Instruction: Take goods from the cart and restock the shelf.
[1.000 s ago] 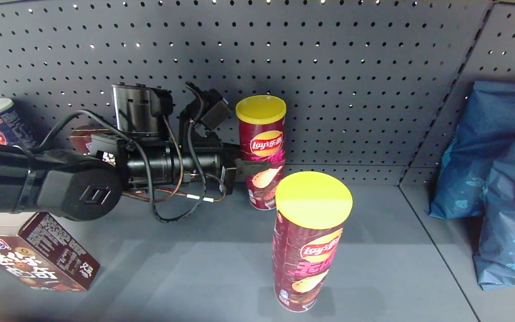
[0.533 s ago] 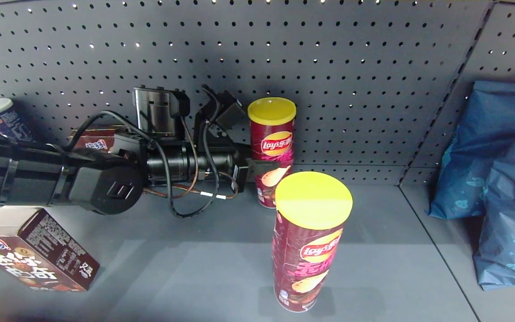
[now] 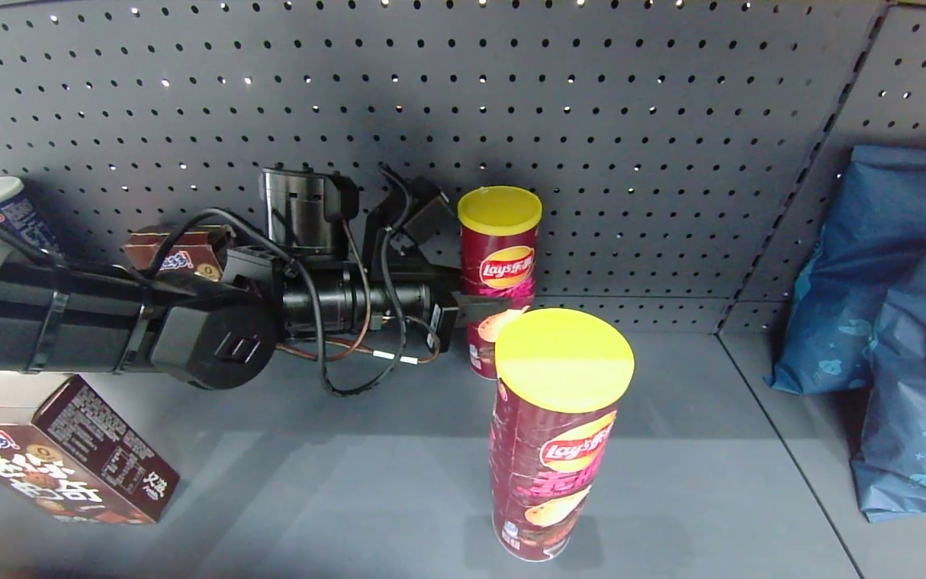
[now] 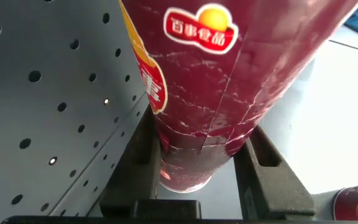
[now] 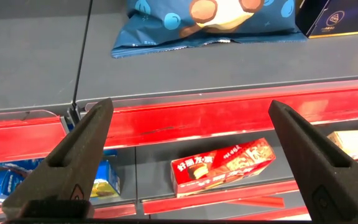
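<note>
The chip can [image 3: 499, 265] in hand is a tall cardboard tube with a yellow plastic lid. It is probably light, stiff enough to take a squeeze, yet likely to dent if pinched hard. Its glossy wrap looks slick, and being narrow and tall it would tip easily. A hold low to mid on the body, across the round wall, suits it best (the lid would likely just pop off if gripped).

That is roughly where the left gripper [image 3: 489, 310] has it. In the left wrist view, the two dark fingers [image 4: 263, 165] are on opposite sides of the can's lower part, opening.

The can stands upright close to the pegboard [image 3: 592, 121] at the back of the shelf [image 3: 366, 482], at about 11 o'clock from the front can [image 3: 555, 434], which stands free nearer the edge. Whether its base is fully down on the shelf I cannot tell.

The right gripper [image 5: 190, 106] is spread wide with nothing between its fingers, facing shelves that hold a blue bag [image 5: 197, 18]
</note>
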You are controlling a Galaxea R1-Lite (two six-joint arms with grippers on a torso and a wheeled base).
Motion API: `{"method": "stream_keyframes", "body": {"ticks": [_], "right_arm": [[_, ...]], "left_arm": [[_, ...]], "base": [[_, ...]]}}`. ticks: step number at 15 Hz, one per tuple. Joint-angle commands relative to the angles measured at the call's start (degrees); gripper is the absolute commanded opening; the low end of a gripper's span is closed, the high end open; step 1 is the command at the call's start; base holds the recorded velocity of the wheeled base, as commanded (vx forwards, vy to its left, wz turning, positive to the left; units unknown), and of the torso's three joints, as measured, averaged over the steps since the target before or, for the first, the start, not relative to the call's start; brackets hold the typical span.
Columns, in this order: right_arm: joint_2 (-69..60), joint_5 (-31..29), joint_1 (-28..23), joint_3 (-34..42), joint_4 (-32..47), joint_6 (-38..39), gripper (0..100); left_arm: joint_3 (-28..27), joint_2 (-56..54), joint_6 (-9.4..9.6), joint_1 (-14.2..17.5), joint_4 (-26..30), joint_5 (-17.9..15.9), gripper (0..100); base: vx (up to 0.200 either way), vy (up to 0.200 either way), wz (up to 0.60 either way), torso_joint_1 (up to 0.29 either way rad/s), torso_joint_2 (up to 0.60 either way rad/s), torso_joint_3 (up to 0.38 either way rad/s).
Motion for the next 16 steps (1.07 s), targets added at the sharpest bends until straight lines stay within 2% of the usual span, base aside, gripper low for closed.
{"method": "stream_keyframes", "body": {"ticks": [1,2,5,8,10,11,12,13,16], "right_arm": [[0.1,-0.02,0.01,0.0,0.0,-0.02,100],[0.1,-0.02,0.01,0.0,0.0,-0.02,100],[0.1,-0.02,0.01,0.0,0.0,-0.02,100],[0.1,-0.02,0.01,0.0,-0.09,-0.02,100],[0.1,-0.02,0.01,0.0,0.0,-0.02,100],[0.1,-0.02,0.01,0.0,0.0,-0.02,100],[0.1,-0.02,0.01,0.0,0.0,-0.02,100],[0.1,-0.02,0.01,0.0,0.0,-0.02,100],[0.1,-0.02,0.01,0.0,0.0,-0.02,100]], "left_arm": [[0.19,0.15,0.08,0.0,0.1,-0.01,0],[0.19,0.32,0.08,-0.09,0.1,0.17,100],[0.54,0.23,0.08,-0.09,-0.07,1.31,100],[4.85,-3.19,0.17,0.18,-1.13,1.75,100],[9.68,-6.45,0.08,0.62,-4.03,5.09,100],[9.68,-6.45,0.08,0.62,-4.03,5.09,100],[13.99,-9.61,0.08,0.62,-5.52,10.89,100],[15.48,-10.84,0.08,0.62,-5.61,13.0,100],[17.59,-12.69,0.17,0.53,-5.61,15.9,100]], "base": [[0.0,0.0,0.0,0.0,0.0,0.0],[0.0,0.0,0.0,0.0,0.0,0.0],[0.0,0.0,0.0,0.0,0.0,0.0],[0.0,0.0,0.0,0.0,0.0,0.0],[0.0,0.0,0.0,0.0,0.0,0.0],[0.0,0.0,0.0,0.0,0.0,0.0],[0.0,0.0,0.0,0.0,0.0,0.0],[0.0,0.0,0.0,0.0,0.0,0.0],[0.0,0.0,0.0,0.0,0.0,0.0]]}}
